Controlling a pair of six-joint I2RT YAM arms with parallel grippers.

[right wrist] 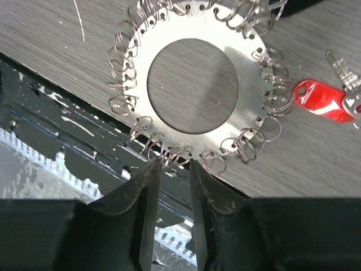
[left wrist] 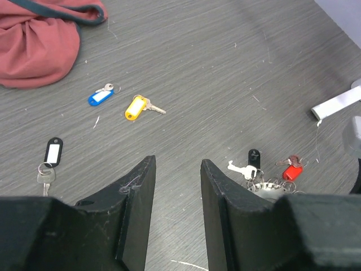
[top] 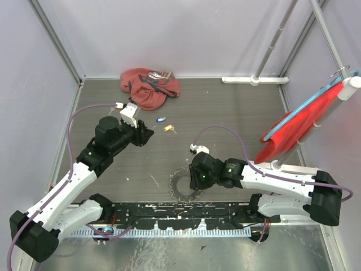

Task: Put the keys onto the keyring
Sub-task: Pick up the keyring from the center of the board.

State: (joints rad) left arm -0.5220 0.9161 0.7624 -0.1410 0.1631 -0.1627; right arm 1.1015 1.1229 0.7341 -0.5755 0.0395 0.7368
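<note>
Metal keyring (right wrist: 251,84) at the tips of the right tool (right wrist: 171,165)

We find the keyring (right wrist: 252,84), a flat silver disc rimmed with small split rings, lying flat on the counter (right wrist: 56,34). The red key (right wrist: 318,101) lies just beside it. The blue key (left wrist: 100,97) and the yellow key (left wrist: 135,107) lie well apart from it.

From above, my right arm (top: 271,180) covers one side of the keyring (top: 178,188), and I find the blue key (top: 161,119) and yellow key (top: 168,129) too small to read. The right wrist view cuts the red key (right wrist: 318,100) at its right edge. The left end effector (left wrist: 177,164) hides most of the keyring in its own view.
</note>
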